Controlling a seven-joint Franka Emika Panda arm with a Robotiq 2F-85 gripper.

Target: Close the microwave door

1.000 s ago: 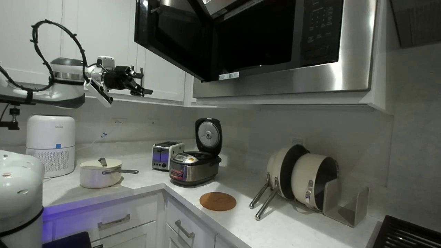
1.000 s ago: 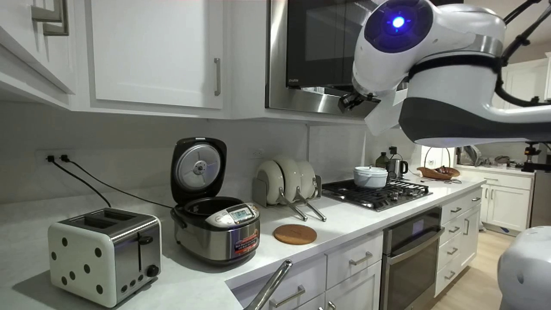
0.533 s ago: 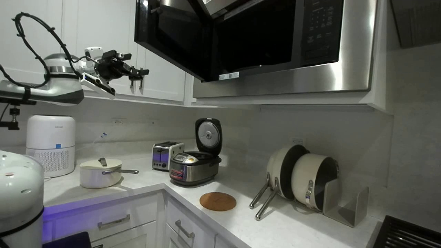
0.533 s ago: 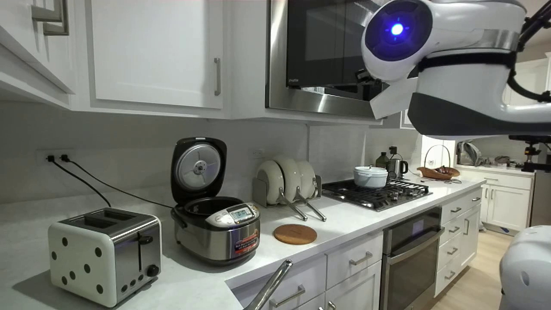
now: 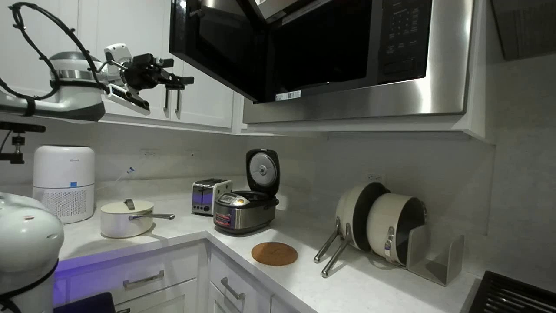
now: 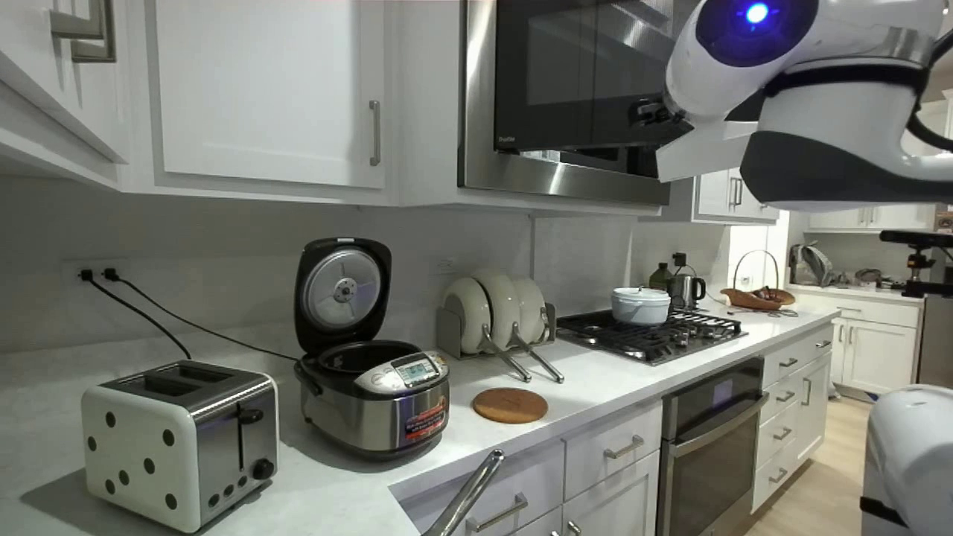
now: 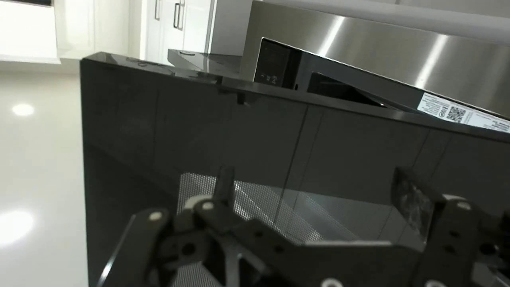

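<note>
Robotiq gripper [image 7: 318, 191], wrist view, lower half: spread, nothing grasped. Microwave door [image 5: 217, 41], in an exterior view, upper left of centre: standing open. Risk, we judge: an oblique push may skid on its glossy face.

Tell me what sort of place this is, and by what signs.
A kitchen, probably a home's: there is a microwave mounted above the counter, a cooktop bearing a pot, and a rice cooker.
</note>
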